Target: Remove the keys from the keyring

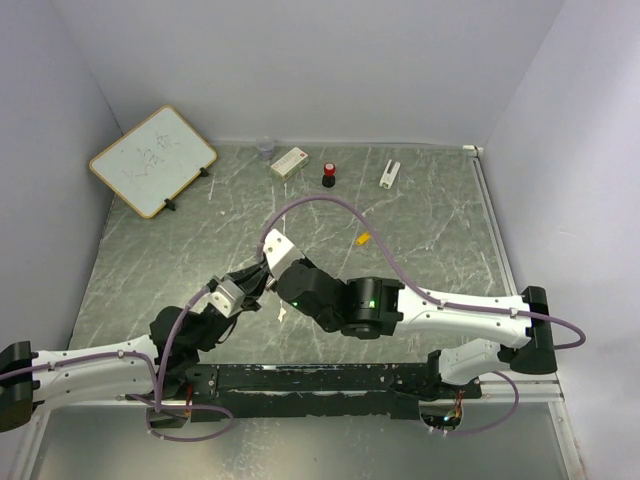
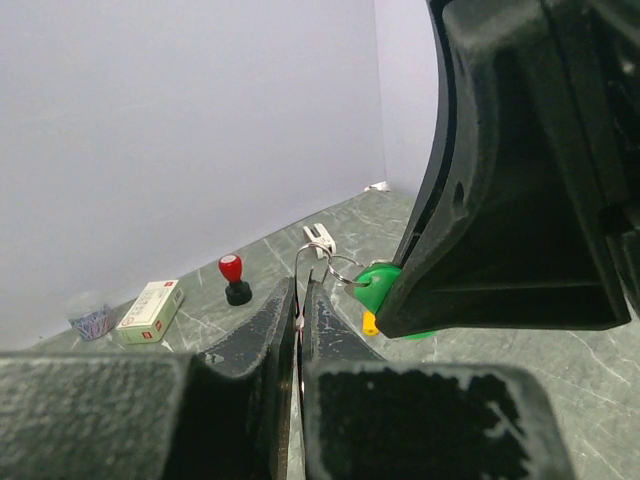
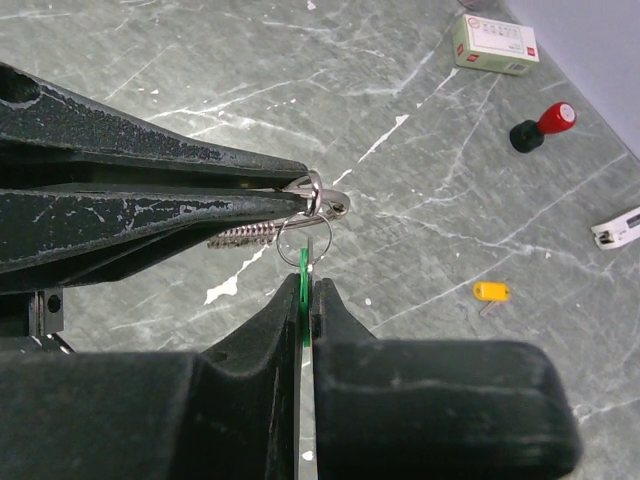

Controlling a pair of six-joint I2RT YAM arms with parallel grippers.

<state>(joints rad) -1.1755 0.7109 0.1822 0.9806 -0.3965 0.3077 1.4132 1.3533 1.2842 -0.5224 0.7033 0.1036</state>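
Clenching keyring (image 3: 315, 192) with left end effector (image 2: 300, 310), jaws nearly shut. Pinching green key (image 2: 376, 284) edge-on with right end effector (image 3: 306, 300), just under keyring, threaded on it. Off to right of right end effector, loose on desk (image 3: 150, 60): yellow key (image 3: 491, 291).

- green key (image 3: 304, 300): threaded on the ring, edge-on, pinched in right end effector (image 3: 305, 288)
- keyring (image 3: 316, 195): thin silvery wire, clamped by left end effector (image 2: 300, 295)
- yellow-orange key (image 3: 491, 291): off the ring, flat on tabletop (image 3: 150, 40)

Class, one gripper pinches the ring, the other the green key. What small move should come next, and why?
Probably the right gripper, shut on the green key, should slide it along the keyring wire toward the open end, the left gripper holding firm: the key is still threaded; the yellow key already lies free.
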